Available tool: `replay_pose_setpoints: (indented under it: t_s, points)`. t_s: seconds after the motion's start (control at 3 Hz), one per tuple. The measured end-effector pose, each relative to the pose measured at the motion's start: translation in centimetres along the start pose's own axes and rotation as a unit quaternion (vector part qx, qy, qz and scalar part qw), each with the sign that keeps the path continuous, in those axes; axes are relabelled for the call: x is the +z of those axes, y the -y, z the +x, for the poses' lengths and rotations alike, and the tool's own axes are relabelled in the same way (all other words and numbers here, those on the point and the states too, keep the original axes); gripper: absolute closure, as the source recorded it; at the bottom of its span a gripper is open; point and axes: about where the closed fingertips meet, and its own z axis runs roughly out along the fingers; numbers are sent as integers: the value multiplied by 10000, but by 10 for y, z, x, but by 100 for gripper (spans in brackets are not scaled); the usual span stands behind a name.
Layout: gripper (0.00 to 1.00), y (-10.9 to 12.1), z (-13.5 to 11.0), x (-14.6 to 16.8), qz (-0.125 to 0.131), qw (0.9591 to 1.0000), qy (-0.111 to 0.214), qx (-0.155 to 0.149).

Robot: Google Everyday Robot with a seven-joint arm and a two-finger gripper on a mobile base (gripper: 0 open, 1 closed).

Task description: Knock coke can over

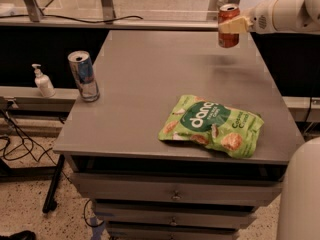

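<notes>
The coke can [228, 38] is red-orange with a silver top. It stands upright in the air above the far right part of the grey table [150, 84]. My gripper [229, 26] reaches in from the right on a white arm [285, 15] and is shut on the can, with a cream finger [233, 26] across its upper half. A faint shadow lies on the table below the can.
A taller blue-and-silver can [84, 76] stands at the table's left edge. A green snack bag [212, 126] lies near the front right. A white pump bottle [44, 81] stands on a ledge to the left. Drawers [175, 194] are under the table.
</notes>
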Motion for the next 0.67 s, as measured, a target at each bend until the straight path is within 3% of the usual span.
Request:
replay_pose_setpoints:
  t_s: [0.33,0.67]
  points:
    - [100,-28,-2,-22,-422,9962,-434,-630]
    - [100,-59,1,-39,-872,9795,-1161,-1398]
